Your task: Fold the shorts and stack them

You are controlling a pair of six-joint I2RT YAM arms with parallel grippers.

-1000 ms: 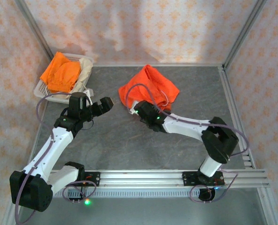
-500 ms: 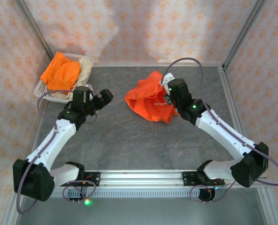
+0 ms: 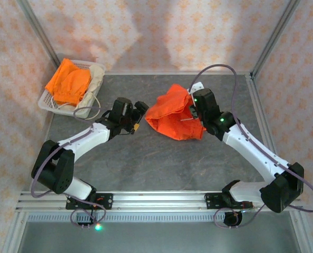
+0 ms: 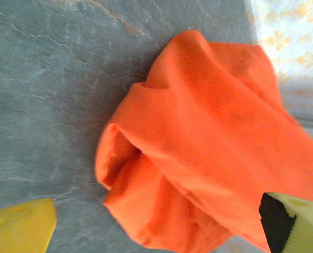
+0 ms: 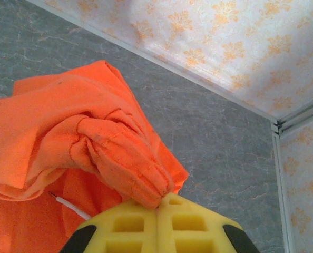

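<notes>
A crumpled pair of bright orange shorts point(image 3: 169, 115) lies mid-table. My right gripper point(image 3: 191, 107) is shut on a gathered fold at its right edge. In the right wrist view the yellow fingers point(image 5: 130, 226) pinch that bunched cloth point(image 5: 119, 153), holding it well above the table, and a white drawstring point(image 5: 72, 206) hangs below. My left gripper point(image 3: 140, 117) stands open just left of the shorts. In the left wrist view its fingertips point(image 4: 19, 229) flank the orange cloth point(image 4: 198, 142) without touching it. Another orange pair point(image 3: 68, 81) and a cream pair point(image 3: 96, 78) lie in the basket.
The white mesh basket point(image 3: 47, 101) stands at the back left corner of the grey table point(image 3: 146, 158). Metal frame posts and patterned walls close in the back and sides. A rail runs along the near edge point(image 3: 162, 199).
The right gripper has swung from the shorts' front left to their right side, dragging and bunching the cloth. The left gripper has moved right, close to the shorts, still open.
</notes>
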